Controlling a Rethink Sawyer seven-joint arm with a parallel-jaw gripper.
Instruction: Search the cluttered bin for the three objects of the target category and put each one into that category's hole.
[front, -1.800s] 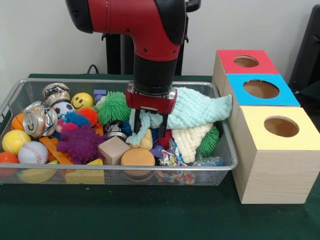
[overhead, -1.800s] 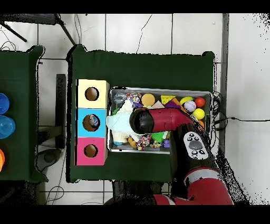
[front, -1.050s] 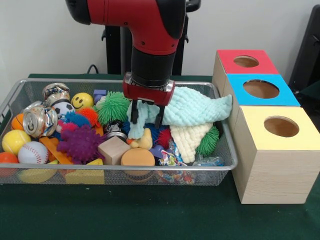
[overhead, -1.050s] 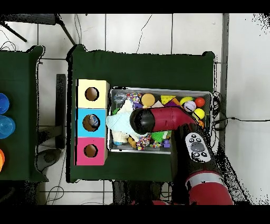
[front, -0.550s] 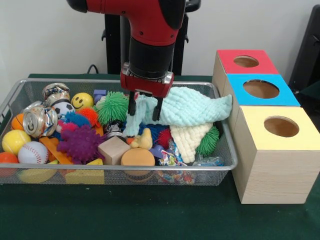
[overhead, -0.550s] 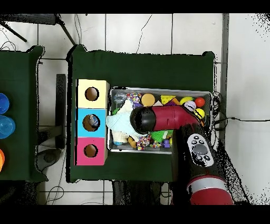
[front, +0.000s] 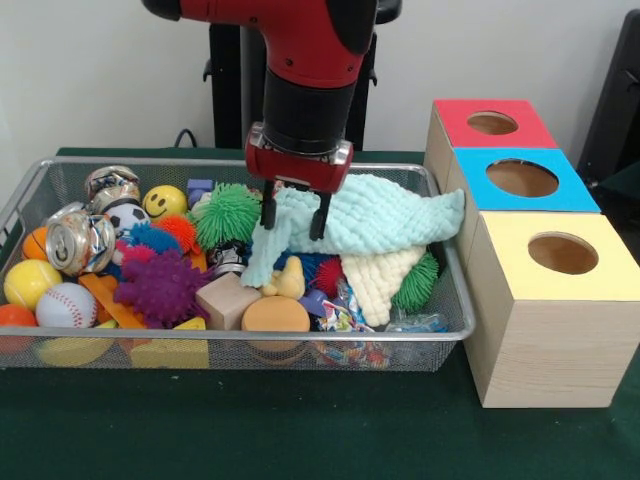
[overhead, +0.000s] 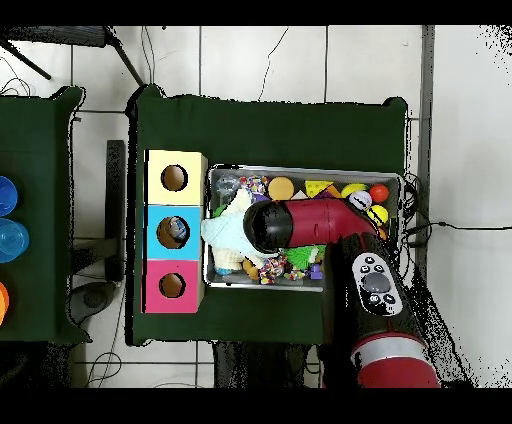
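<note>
Gripper (front: 293, 222) higher, mint cloth (front: 370, 215) still lying in the bin, underside hidden.

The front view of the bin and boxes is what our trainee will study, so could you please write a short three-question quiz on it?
1. True or false: the end effector grips the mint knitted cloth.
2. Which box top lies nearest the camera: A red, B blue, C yellow?
3. Fill in: the baseball lies at the wire bin's ____ end as pictured.

Key
1. False: its fingers are open over the cloth.
2. C.
3. Left.
</note>
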